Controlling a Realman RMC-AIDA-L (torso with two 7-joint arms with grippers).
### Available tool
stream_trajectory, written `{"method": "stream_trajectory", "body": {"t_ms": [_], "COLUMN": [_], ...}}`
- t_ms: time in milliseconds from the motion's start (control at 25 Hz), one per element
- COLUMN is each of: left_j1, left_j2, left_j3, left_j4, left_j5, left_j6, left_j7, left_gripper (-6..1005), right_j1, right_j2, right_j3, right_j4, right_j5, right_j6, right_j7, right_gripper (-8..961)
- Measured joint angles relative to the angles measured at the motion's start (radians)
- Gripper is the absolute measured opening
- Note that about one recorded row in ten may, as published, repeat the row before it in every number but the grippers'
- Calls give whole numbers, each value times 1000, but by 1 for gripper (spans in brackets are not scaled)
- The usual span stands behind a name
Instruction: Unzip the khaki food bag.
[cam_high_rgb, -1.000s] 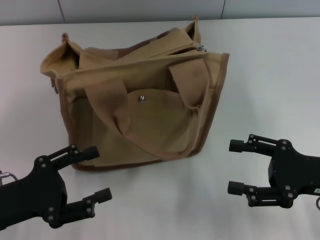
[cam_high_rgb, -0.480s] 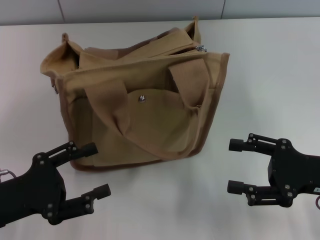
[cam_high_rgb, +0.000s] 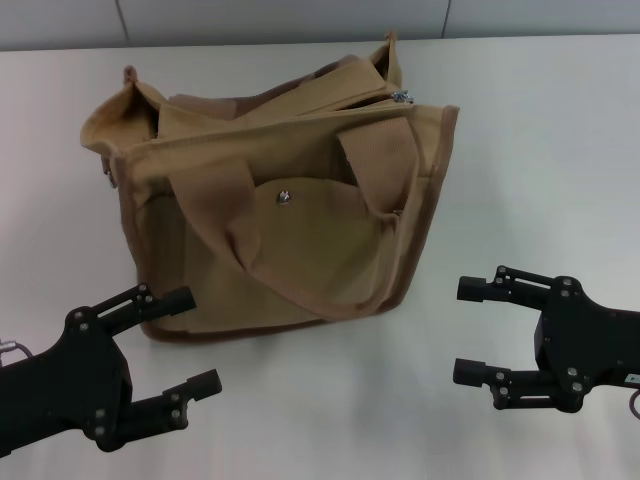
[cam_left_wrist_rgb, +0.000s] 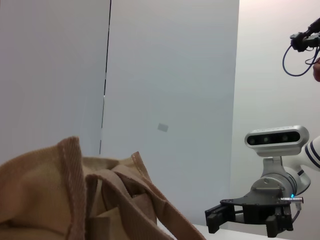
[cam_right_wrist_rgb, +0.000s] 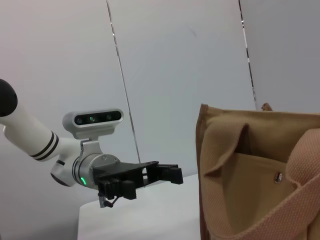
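The khaki food bag stands upright on the white table, its flap pocket with metal snap facing me and its handles drooping over the front. The metal zipper pull lies at the top's far right end. My left gripper is open and empty, low in front of the bag's left corner. My right gripper is open and empty, to the right of the bag's front. The bag also shows in the left wrist view and the right wrist view.
The white table stretches around the bag, with a grey wall behind it. The left wrist view shows my right gripper farther off; the right wrist view shows my left gripper.
Almost nothing has changed. My left gripper has shifted very slightly; the bag and right gripper have stayed put.
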Motion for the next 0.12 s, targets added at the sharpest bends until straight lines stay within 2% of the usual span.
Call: {"method": "stream_trajectory", "body": {"t_ms": [120], "left_j1": [1], "left_j2": [0], "left_j3": [0], "left_j4": [0], "left_j5": [0], "left_j6": [0], "left_j7": [0], "left_gripper": [797], "right_j1": [0], "right_j2": [0], "right_j3": [0], "right_j4": [0], "right_j5": [1], "right_j6": [0], "right_j7": [0], "right_gripper": [833]}}
